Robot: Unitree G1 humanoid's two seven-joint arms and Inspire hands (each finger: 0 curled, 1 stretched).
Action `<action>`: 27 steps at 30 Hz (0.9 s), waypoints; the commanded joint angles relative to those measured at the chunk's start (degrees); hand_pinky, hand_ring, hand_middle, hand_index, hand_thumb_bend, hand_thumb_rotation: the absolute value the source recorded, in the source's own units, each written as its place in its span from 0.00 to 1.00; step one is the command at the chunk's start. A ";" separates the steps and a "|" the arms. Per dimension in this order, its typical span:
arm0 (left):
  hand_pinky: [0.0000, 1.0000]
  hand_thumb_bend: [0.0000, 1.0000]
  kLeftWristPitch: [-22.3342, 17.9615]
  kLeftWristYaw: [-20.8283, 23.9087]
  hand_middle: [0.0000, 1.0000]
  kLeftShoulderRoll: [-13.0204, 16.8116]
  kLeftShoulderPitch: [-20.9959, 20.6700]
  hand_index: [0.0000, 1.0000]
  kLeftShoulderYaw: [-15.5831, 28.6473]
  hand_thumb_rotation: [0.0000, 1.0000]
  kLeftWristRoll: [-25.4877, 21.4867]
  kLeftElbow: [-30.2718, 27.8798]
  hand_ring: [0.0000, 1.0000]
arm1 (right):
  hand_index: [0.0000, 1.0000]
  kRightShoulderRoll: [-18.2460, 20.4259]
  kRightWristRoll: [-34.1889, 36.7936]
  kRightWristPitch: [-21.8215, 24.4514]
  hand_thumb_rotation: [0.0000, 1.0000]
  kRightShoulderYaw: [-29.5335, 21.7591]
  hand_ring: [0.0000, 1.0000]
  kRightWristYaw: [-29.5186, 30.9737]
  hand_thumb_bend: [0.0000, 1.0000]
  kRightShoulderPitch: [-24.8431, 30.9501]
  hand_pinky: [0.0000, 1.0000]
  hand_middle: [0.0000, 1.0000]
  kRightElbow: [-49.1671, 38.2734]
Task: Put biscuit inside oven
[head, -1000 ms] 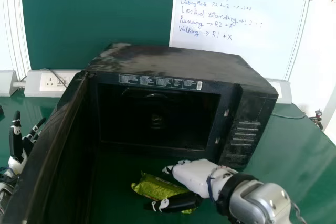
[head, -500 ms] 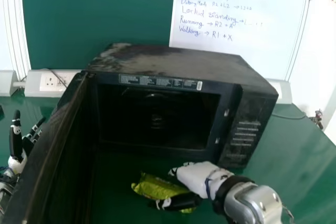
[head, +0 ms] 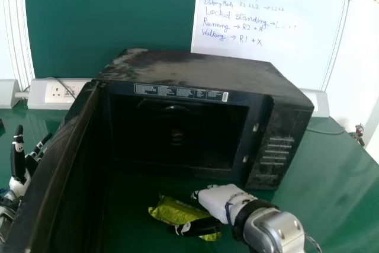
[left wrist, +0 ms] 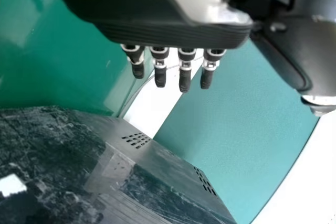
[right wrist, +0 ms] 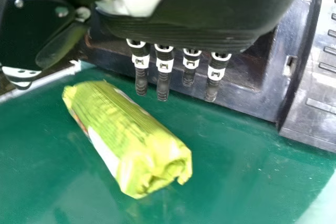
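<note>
Right robot hand (head: 220, 200) nearer; biscuit packet (head: 177, 210) to its left, ungripped.
You have the packet on the worktop (head: 323, 188) before the oven (head: 198, 66), long axis slanting from far left towards the near edge at right; your right hand's fingers extend, open. You likely need the palm lower, fingers closing across that axis.

A green tabletop (head: 331, 176) is bearing a biscuit packet (head: 172, 210) beside the right hand (head: 220, 198) and a black oven (head: 195, 69) beyond that hand.

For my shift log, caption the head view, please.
Right hand over the green biscuit packet, before the open oven.
</note>
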 commanded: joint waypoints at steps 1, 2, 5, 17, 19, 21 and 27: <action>0.66 0.70 0.41 0.03 0.75 0.27 -0.05 0.75 0.23 0.00 -0.57 -0.63 0.72 | 0.90 1.13 -1.68 -0.81 0.24 -0.28 0.91 -0.29 1.00 0.37 0.87 0.91 0.73; 0.66 0.70 0.38 -0.06 0.75 0.27 -0.07 0.75 0.22 0.00 -0.56 -0.57 0.72 | 0.90 1.50 -2.31 -1.08 0.24 -0.23 0.92 -0.03 1.00 0.39 0.87 0.91 0.95; 0.66 0.70 0.32 0.00 0.75 0.21 0.03 0.74 0.06 0.00 -0.41 -0.94 0.72 | 0.91 2.40 -4.30 -2.15 0.24 0.04 0.92 1.38 1.00 0.08 0.88 0.92 1.64; 0.66 0.71 0.93 0.54 0.75 0.00 0.03 0.74 0.06 0.00 -0.66 -1.70 0.72 | 0.93 6.47 -9.69 -5.11 0.27 0.03 0.95 3.71 1.00 0.92 0.90 0.94 4.60; 0.67 0.71 1.03 0.61 0.75 -0.01 -0.01 0.74 0.07 0.00 -0.72 -1.73 0.72 | 0.93 7.06 -10.52 -5.45 0.27 0.08 0.94 3.48 1.00 1.46 0.90 0.94 4.81; 0.67 0.71 1.00 0.71 0.74 -0.07 0.00 0.74 0.05 0.00 -0.68 -1.81 0.72 | 0.92 7.54 -11.14 -5.86 0.27 0.11 0.94 3.03 1.00 2.12 0.90 0.94 4.93; 0.66 0.72 0.89 0.76 0.74 -0.09 -0.03 0.74 0.03 0.00 -0.52 -1.83 0.72 | 0.92 8.92 -12.26 -7.11 0.27 -0.06 0.94 1.92 0.93 4.11 0.90 0.93 4.97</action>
